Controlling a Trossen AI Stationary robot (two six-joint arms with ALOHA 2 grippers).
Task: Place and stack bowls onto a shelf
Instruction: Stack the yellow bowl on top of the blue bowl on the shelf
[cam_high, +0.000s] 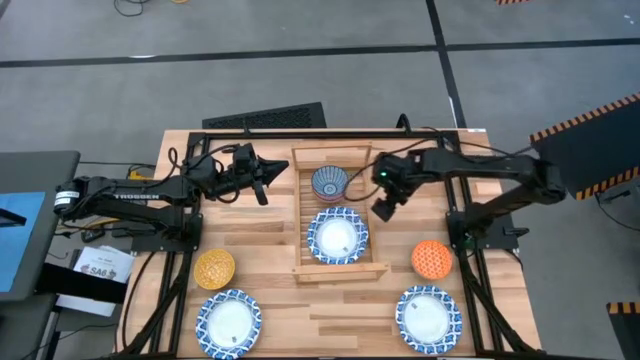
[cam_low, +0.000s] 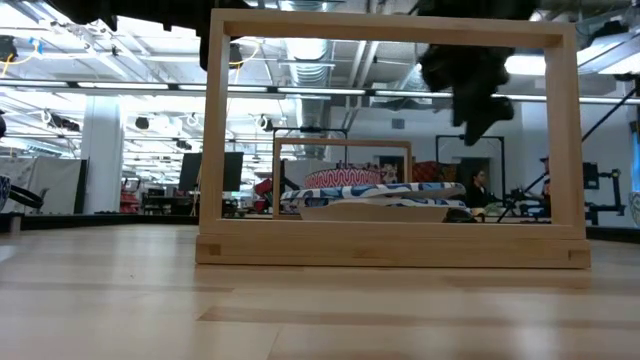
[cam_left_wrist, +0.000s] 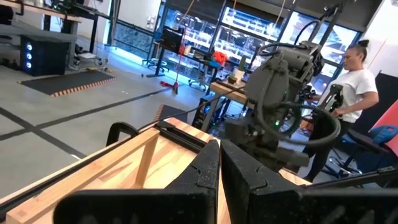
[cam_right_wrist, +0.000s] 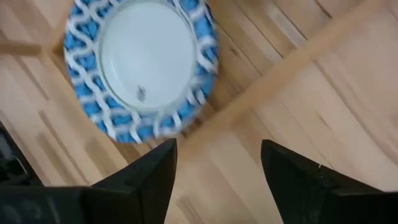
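The light-wood slatted shelf (cam_high: 301, 215) lies in the middle of the table. At its far end sits a small deep bowl (cam_high: 329, 183), blue inside with a reddish outside. A wide blue-and-white bowl (cam_high: 337, 237) sits on the slats in the middle of the shelf and also shows in the right wrist view (cam_right_wrist: 143, 68). My right gripper (cam_high: 383, 210) hangs open above the shelf's right rail, beside the wide bowl, with nothing between its fingers (cam_right_wrist: 155, 171). My left gripper (cam_high: 262, 185) stays shut in the air left of the shelf, its fingers (cam_left_wrist: 205, 171) together.
On the table stand a yellow bowl (cam_high: 214, 268) at the left and an orange bowl (cam_high: 432, 258) at the right. Two wide patterned bowls (cam_high: 229, 322) (cam_high: 428, 315) lie near the front edge. A person (cam_left_wrist: 354, 81) stands beyond the table.
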